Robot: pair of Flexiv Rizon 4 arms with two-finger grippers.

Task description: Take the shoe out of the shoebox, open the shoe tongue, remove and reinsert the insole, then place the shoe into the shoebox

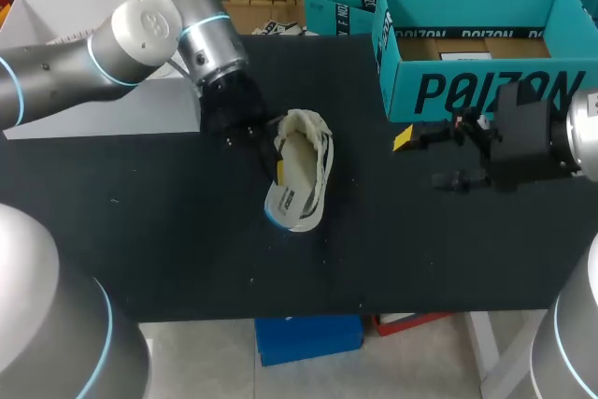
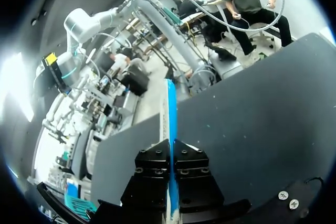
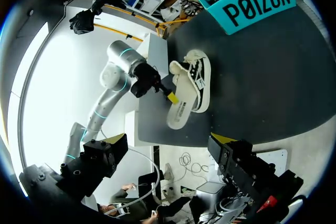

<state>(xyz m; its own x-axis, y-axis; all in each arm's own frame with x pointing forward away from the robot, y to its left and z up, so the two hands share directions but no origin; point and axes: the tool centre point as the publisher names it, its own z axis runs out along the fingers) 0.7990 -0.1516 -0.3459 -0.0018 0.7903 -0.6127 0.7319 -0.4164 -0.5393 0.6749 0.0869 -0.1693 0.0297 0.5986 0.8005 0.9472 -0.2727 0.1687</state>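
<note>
A black-covered table (image 1: 187, 231) carries a cream low-top canvas shoe with black side stripes (image 1: 320, 142), which lies near the middle, upright on its sole with its opening facing up. In the right wrist view the shoe (image 3: 197, 74) shows its striped side and pale sole.

My left arm comes in from the left, and its tool (image 1: 276, 163) sits right against the shoe's opening. It is clamped narrow on a thin white insole with a blue underside (image 1: 291, 201). In the left wrist view the two black fingers of this tool (image 2: 171, 150) are pressed together on the insole (image 2: 171, 114), which is seen edge-on as a white and blue strip running straight out ahead of them. From the right wrist view the insole (image 3: 177, 115) slants out past one end of the shoe, with the left tool (image 3: 167, 94) gripping it along one edge. I cannot tell whether the insole's other end is still tucked inside the shoe.

A teal cardboard shoebox with an open top (image 1: 481, 91) stands at the far right of the table, well apart from the shoe.

My right arm comes in from the right, just in front of the shoebox. Its tool (image 1: 428, 160) is spread wide and holds nothing, pointing toward the shoe. In its own view, the right tool (image 3: 165, 148) has its fingers far apart, with the shoe and shoebox (image 3: 252, 1) ahead of them.
</note>
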